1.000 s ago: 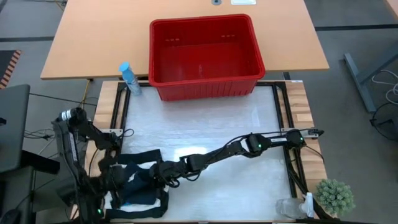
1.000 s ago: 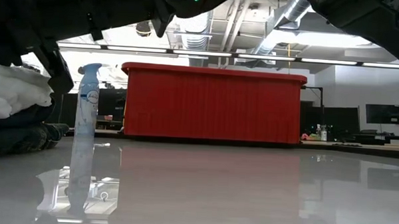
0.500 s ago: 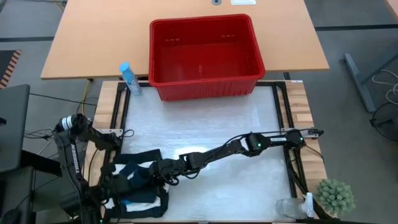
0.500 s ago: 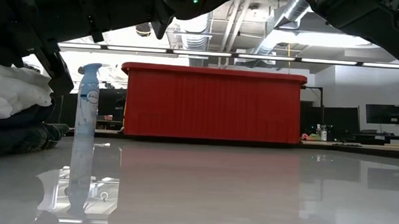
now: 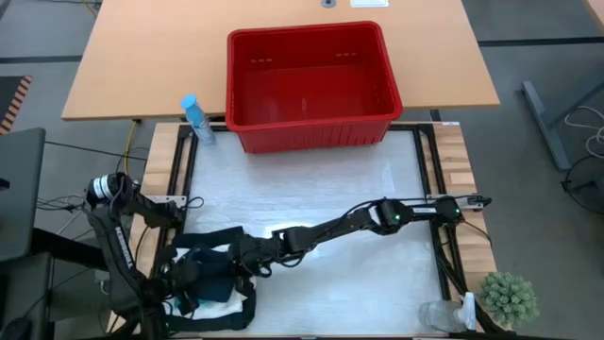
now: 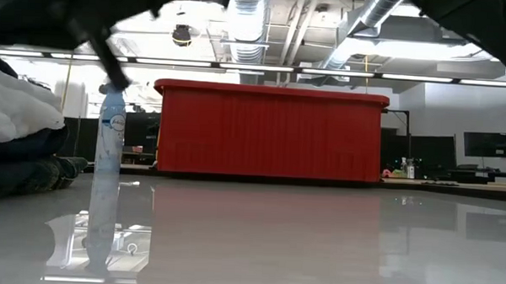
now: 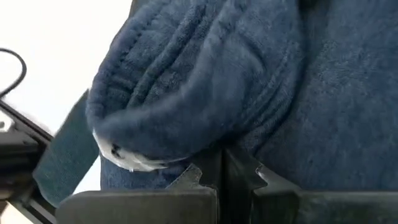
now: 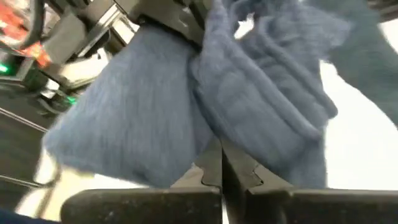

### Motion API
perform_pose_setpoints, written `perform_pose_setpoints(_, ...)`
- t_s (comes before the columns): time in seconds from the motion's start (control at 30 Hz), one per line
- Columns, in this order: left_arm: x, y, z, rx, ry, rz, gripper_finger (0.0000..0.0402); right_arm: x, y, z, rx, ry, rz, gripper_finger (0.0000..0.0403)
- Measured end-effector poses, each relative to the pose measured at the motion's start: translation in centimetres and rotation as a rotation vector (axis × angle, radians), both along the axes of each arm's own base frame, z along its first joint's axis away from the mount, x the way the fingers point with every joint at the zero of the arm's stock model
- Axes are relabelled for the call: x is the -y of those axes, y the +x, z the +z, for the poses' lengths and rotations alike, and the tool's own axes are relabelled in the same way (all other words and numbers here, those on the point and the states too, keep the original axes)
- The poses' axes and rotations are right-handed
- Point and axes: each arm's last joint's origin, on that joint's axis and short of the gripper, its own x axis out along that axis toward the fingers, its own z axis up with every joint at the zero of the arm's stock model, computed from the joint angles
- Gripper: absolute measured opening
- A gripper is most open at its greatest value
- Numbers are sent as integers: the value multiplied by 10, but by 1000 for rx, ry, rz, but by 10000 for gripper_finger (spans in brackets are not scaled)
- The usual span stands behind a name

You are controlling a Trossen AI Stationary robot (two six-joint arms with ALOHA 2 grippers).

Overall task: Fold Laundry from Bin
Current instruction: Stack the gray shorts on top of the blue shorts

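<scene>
Both arms have shifted slightly over the last second, the left one coming down while the right stays nearly in place; bin and bottle have not moved.

From above, the red bin (image 5: 310,85) sits empty at 12 o'clock, with a blue spray bottle (image 5: 196,119) just beside it at 10 o'clock. The laundry (image 5: 209,288), dark cloth over white, is piled at 7 o'clock. The left gripper (image 5: 186,280) and right gripper (image 5: 238,264) both meet this pile, the right arm stretched across from 3 o'clock. A small plant (image 5: 508,298) stands at 5 o'clock.

At table height, the bin (image 6: 270,131) fills the middle distance, the bottle (image 6: 109,141) stands at 9 o'clock, and folded laundry (image 6: 18,142) lies at the far 9 o'clock edge.

On the left wrist, the left gripper (image 7: 224,171) is clenched on dark blue laundry (image 7: 205,81).

On the right wrist, the right gripper (image 8: 222,168) is pinched on the same blue laundry (image 8: 186,106).
</scene>
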Motion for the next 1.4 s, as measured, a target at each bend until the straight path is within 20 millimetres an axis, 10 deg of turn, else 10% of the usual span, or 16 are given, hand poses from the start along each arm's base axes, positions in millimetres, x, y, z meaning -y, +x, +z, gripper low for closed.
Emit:
perform_pose_setpoints(0.3,6,-7,-9,48,-88,51,0,-8,-47,48,-288,-102,-138,18)
perform_pose_setpoints(0.77,5,-3,-22,81,-120,84,0,-57,-44,-8,-332,-60,-96,17)
perform_pose_setpoints(1.23,5,2,-30,106,-165,102,0,-56,-23,-39,-256,51,-10,19)
perform_pose_setpoints(1.4,5,3,-30,107,-170,105,0,-50,-39,-10,-345,2,-23,18)
